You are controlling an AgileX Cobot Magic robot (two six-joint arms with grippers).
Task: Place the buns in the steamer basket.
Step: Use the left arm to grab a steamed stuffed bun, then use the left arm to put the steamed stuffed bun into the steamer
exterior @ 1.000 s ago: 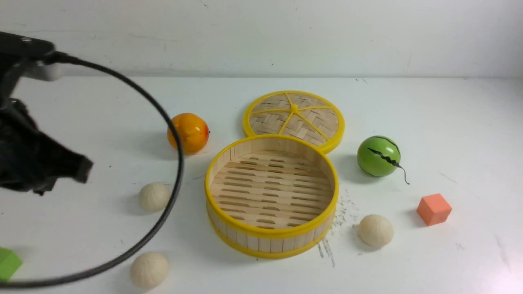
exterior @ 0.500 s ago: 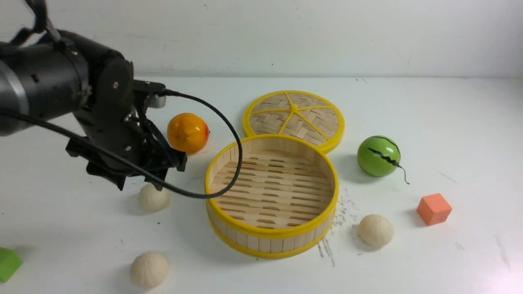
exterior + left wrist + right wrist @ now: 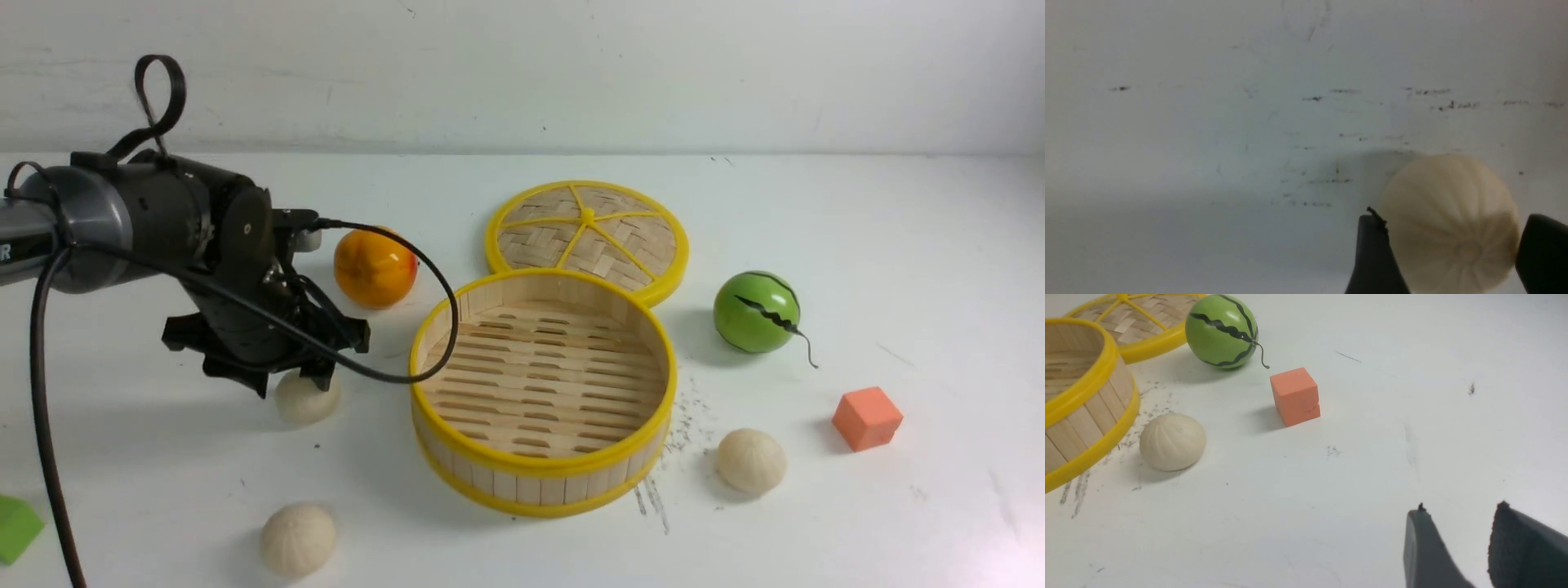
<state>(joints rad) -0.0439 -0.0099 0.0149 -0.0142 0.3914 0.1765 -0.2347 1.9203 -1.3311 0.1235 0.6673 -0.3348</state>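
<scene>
Left pincer spread astride round bun, steamer basket mouth up

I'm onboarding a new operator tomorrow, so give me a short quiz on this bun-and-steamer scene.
1. True or false: the steamer basket is empty.
2. The left end effector straddles: A an orange fruit; B a bun; C a green cube.
3. How many buns rest on the table?

Key:
1. True.
2. B.
3. Three: the straddled one, one nearer the robot and one to the right of the basket.
</scene>
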